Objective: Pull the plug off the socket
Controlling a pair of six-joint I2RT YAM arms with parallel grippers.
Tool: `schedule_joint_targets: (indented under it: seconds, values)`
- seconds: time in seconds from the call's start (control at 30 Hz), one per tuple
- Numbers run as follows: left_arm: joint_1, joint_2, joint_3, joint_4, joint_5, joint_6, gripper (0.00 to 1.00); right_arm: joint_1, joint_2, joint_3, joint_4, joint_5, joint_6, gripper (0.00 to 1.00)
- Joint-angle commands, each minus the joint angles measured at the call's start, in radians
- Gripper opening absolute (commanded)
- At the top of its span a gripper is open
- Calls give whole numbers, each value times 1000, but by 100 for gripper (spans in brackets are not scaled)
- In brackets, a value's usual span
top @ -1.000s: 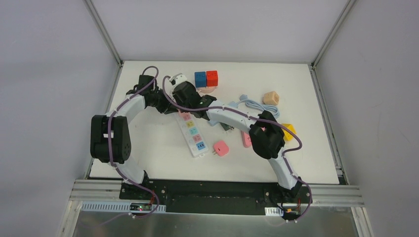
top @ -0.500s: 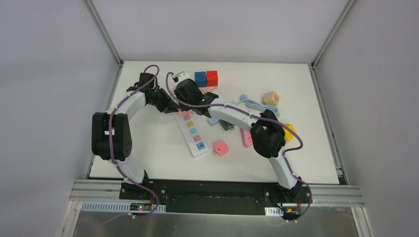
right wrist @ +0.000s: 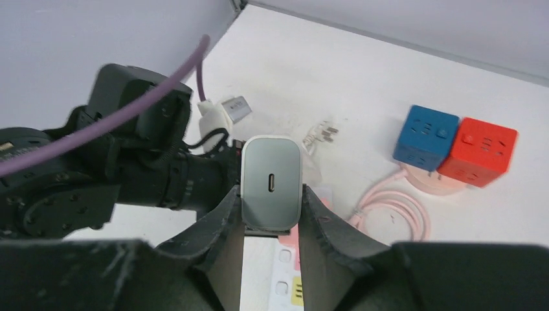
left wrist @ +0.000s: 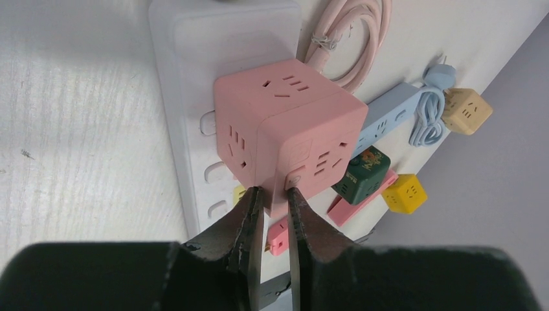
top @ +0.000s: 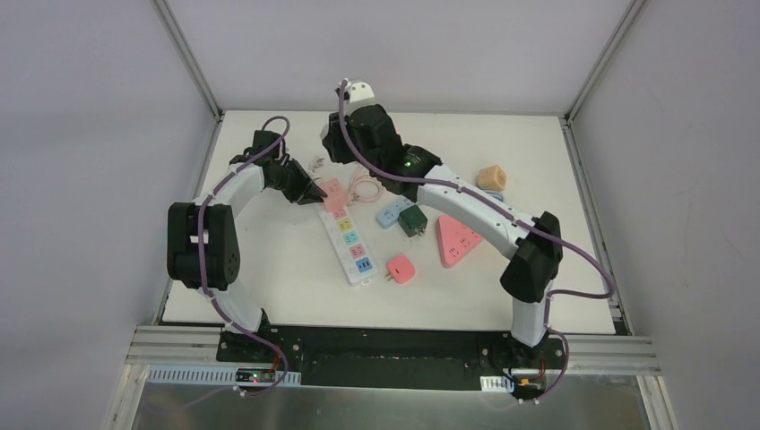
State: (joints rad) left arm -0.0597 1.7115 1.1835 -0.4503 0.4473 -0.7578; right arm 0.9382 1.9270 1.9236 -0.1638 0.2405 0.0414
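White tabletop (top: 269, 278) carries the power strip (top: 350, 244) close in front of the arms. At the strip's far end the left gripper (left wrist: 272, 193), fingers nearly closed, holds the pink cube adapter (left wrist: 285, 129) seated there by its corner. Beyond and above it, the right gripper (right wrist: 270, 202) pinches the white charger plug (right wrist: 270, 168) by its flat sides, high above the strip, so the pull itself looks done. To finish well, I would leave the left tips holding the pink cube adapter until the plug is carried aside. I would hold the pinch square and set the plug on bare table, not on the coiled pink cable (right wrist: 388, 208) or the blue cube (right wrist: 427, 133) and red cube (right wrist: 482, 149) farther back. Plain grey walls enclose the table on three sides.
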Motion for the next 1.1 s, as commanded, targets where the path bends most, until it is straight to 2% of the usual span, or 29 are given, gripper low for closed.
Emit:
schedule_joint_targets:
  seconds: [0.0, 0.1, 0.3, 0.47, 0.6, 0.87, 0.97, 1.07]
  values:
    - [-9, 59, 0, -74, -54, 114, 19, -37, -127, -141, 8, 29, 29, 0]
    - [-12, 35, 49, -69, -8, 167, 27, -69, -224, -282, -27, -6, 61, 0]
    - [-14, -34, 130, -98, -43, 234, 44, -92, -390, -500, -167, -73, 89, 0]
    - [-12, -51, 178, -127, -92, 238, 47, -92, -566, -723, -224, -67, 182, 0]
    - [-12, -86, 163, -117, -146, 239, 48, -92, -636, -817, -286, -89, 266, 0]
    - [-13, -168, 70, -40, -223, 219, 47, -93, -595, -893, -464, -108, 399, 1]
    - [-12, -197, 29, -6, -215, 212, 47, -93, -515, -887, -512, -98, 436, 8]
    - [-13, -209, 7, -1, -220, 208, 47, -92, -436, -872, -536, -75, 451, 21]
